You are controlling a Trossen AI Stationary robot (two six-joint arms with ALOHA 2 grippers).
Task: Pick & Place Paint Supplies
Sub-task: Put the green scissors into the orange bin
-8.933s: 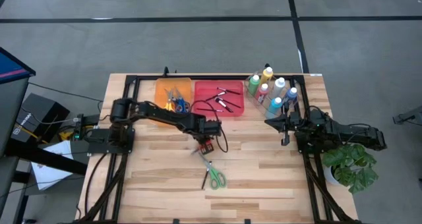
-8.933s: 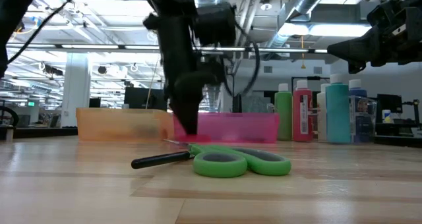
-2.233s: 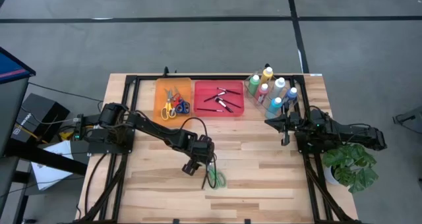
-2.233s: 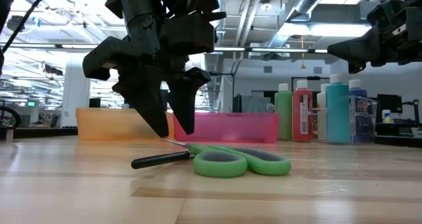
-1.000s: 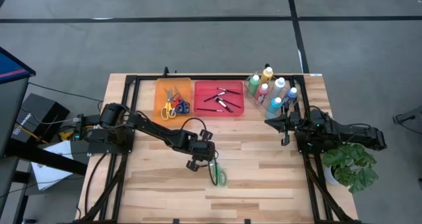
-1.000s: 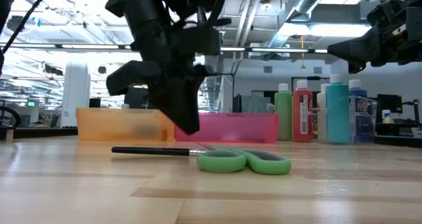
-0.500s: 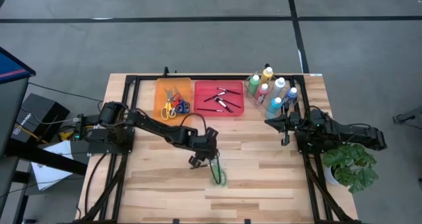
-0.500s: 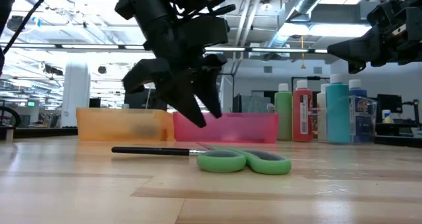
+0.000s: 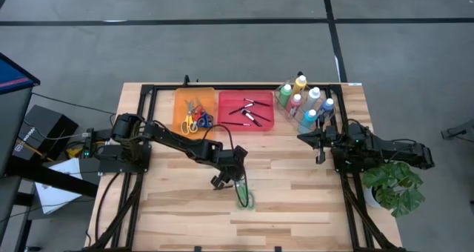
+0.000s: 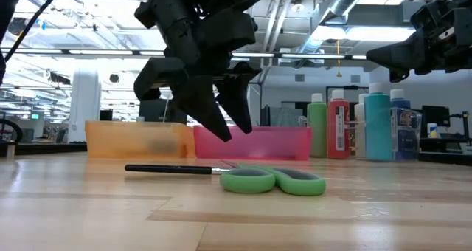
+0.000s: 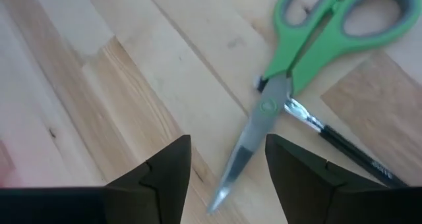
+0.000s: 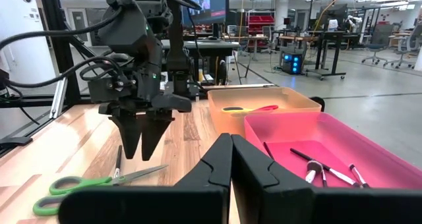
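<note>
Overhead, the table (image 9: pixel 296 207) was a light butcher-block top of pale planks framed by black rails, standing on a grey floor crossed by dark tape lines. Beyond it the low view looked into a large workshop with ceiling ducts, strip lights and desks. At the far edge sat an orange tray (image 9: pixel 195 111) holding coloured-handled scissors, touching a pink tray (image 9: pixel 246 110) with several thin brushes in it. To the right of those trays stood a cluster of paint bottles (image 9: pixel 305 101) in green, yellow, pink, blue and white. A potted plant (image 9: pixel 394 186) sat at the right edge.

Near the middle of the table lay the green scissors (image 11: pixel 310 56), with glossy plastic loop handles and closed steel blades. A dark-handled brush (image 10: pixel 171 169) lay flat, crossing under the blades beside the pivot.

The left gripper (image 10: pixel 221 125) hung tilted above the table near the scissors' blade tips, its two dark tapered fingers (image 11: pixel 166 168) spread apart and holding nothing. The right gripper (image 12: pixel 231 159) hovered level above the table near the bottles, its fingers pressed together and empty.
</note>
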